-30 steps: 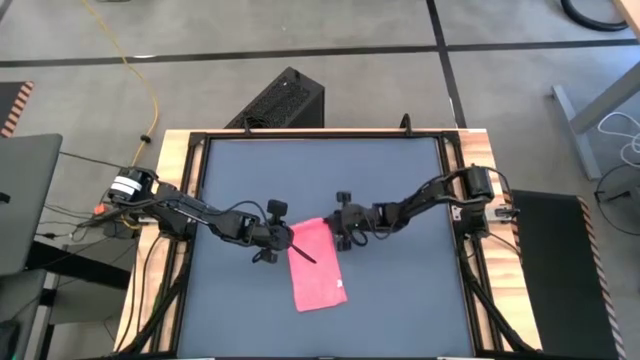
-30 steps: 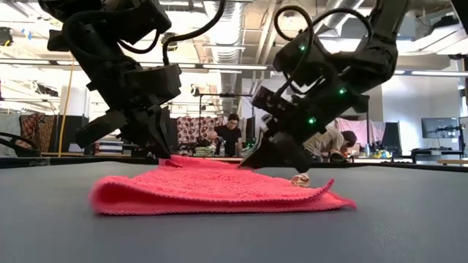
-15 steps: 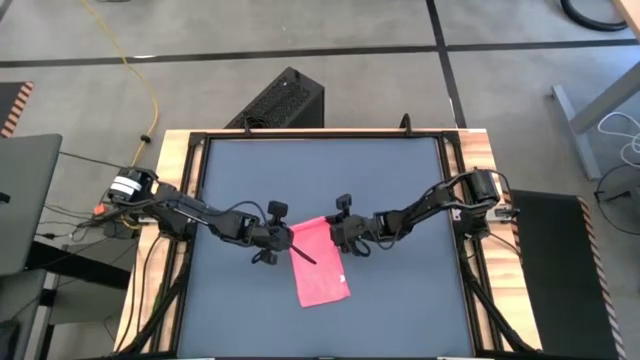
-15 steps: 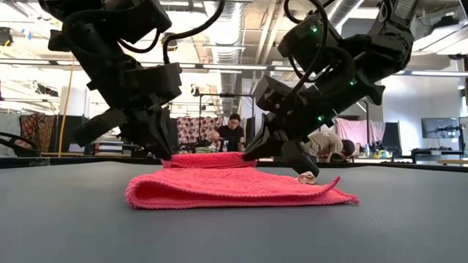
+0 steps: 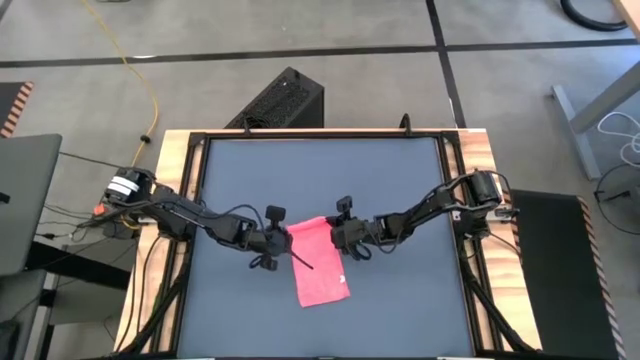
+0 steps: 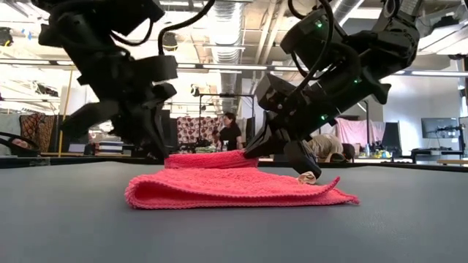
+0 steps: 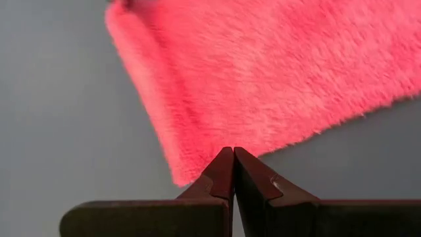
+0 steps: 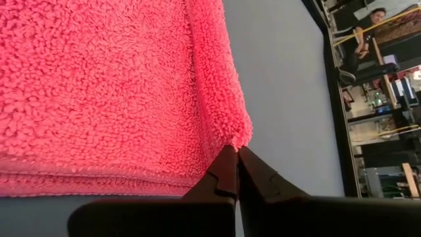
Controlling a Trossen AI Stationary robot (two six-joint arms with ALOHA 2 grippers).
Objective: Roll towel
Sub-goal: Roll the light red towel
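Both grippers are clenched tight and low at the far end of the towel (image 5: 320, 260). The left gripper (image 5: 283, 245) has its tips pinched together right at the cloth's corner, and the left wrist view shows them meeting at the edge, though whether any fabric sits between them I cannot tell. The right gripper (image 5: 338, 243) is pinched at the opposite far corner, tips touching the folded hem.

The risk: grips this shallow could slip, I'd judge, and the raised fold would flop back flat. If 1 arm leads the other, the roll may skew into a cone. Tips this low could also scrape the tabletop (image 5: 400, 180).

The towel itself lies near the middle of the table, towards the front: a pinkish-red fluffy strip, angled, doubled in layers, its far end turned up into a low ridge in the low view, with a small pale tag (image 6: 305, 177) at 1 edge.
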